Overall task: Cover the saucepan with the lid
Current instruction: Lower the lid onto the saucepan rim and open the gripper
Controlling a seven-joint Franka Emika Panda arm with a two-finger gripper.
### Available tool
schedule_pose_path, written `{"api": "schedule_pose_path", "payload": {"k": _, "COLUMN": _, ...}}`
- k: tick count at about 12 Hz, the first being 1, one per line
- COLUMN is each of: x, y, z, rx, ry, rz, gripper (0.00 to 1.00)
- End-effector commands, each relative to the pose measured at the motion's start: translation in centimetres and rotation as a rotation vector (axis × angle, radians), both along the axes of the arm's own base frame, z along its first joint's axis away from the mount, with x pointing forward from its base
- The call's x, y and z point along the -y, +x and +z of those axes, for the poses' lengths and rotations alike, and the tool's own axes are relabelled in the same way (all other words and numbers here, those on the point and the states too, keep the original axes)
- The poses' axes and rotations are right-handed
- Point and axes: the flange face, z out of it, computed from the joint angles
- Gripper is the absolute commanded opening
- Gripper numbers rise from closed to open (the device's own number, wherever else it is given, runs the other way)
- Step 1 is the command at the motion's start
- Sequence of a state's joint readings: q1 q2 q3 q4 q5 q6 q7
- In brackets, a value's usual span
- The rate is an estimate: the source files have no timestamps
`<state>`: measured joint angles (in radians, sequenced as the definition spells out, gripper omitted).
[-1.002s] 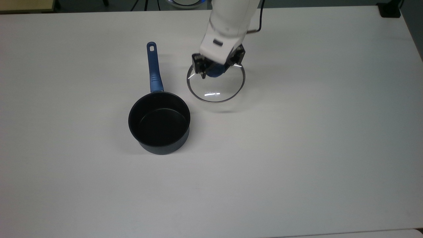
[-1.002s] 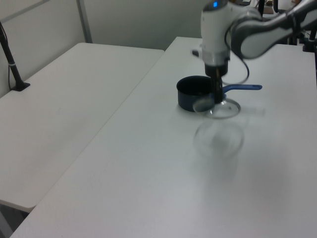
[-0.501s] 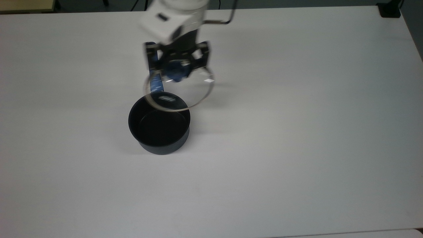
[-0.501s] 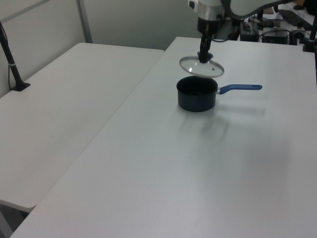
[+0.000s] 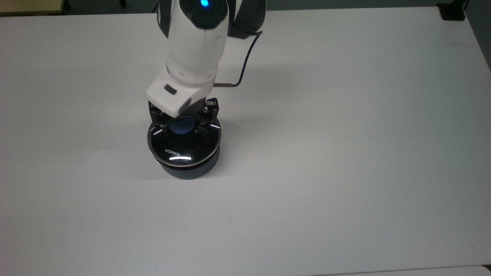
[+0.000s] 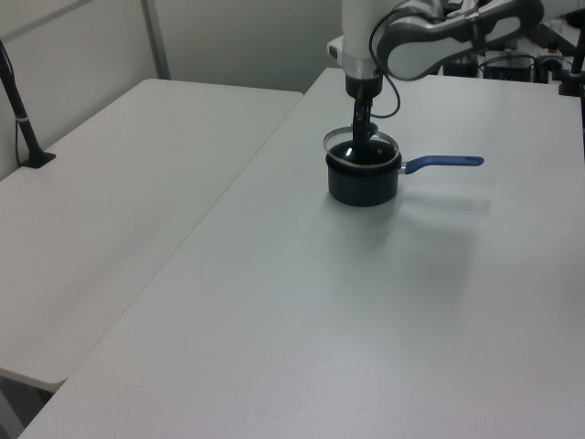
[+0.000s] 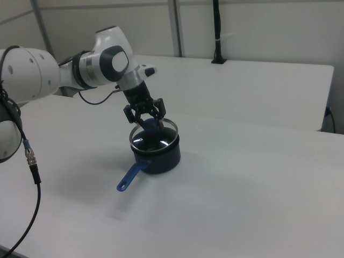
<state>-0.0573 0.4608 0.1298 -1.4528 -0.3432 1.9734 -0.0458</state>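
Note:
The dark saucepan (image 5: 188, 171) stands on the white table, and in the top view the arm covers its blue handle (image 6: 444, 163). The clear glass lid (image 5: 185, 150) with its white lettering lies over the pan's mouth. In the right view the lid (image 7: 163, 138) looks slightly tilted, its far rim a little above the pan's rim. My gripper (image 5: 183, 125) reaches down over the middle of the lid and is shut on the blue knob. In the right view the saucepan (image 7: 162, 159) points its handle toward the right view's lower left.
The white table (image 5: 345, 153) stretches wide on all sides of the pan. A black cable (image 5: 245, 57) hangs from the arm. A black object (image 5: 452, 11) sits at the top view's far right corner. A second white table (image 6: 137, 183) adjoins on the left view's left.
The gripper carried the lid from the table beside the handle, up and across, then down over the saucepan's mouth. The saucepan stayed in place.

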Motion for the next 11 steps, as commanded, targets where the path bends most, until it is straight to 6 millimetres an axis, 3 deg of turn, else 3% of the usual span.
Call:
{"api": "schedule_pose_path", "payload": {"k": 1, "x": -0.5, "y": 0.3, "z": 0.0, "rx": 0.001, "ry": -0.024, "rz": 0.026, "gripper": 0.39}}
{"api": "schedule_pose_path", "payload": {"k": 4, "x": -0.5, "y": 0.1, "z": -0.7, "rx": -0.011, "ry": -0.04, "rz": 0.033, "gripper": 0.4}}
{"api": "schedule_pose_path", "payload": {"k": 5, "x": -0.6, "y": 0.1, "z": -0.7, "rx": -0.01, "ry": -0.038, "rz": 0.03, "gripper": 0.45}}
{"api": "schedule_pose_path", "payload": {"k": 6, "x": -0.6, "y": 0.1, "z": -0.7, "rx": -0.007, "ry": -0.036, "rz": 0.017, "gripper": 0.71}}
{"api": "schedule_pose_path", "payload": {"k": 8, "x": -0.6, "y": 0.1, "z": -0.6, "rx": 0.001, "ry": -0.034, "rz": -0.013, "gripper": 1.0}}
{"api": "schedule_pose_path", "payload": {"k": 11, "x": -0.6, "y": -0.2, "z": 0.7, "rx": 0.013, "ry": -0.031, "rz": -0.02, "gripper": 1.0}}
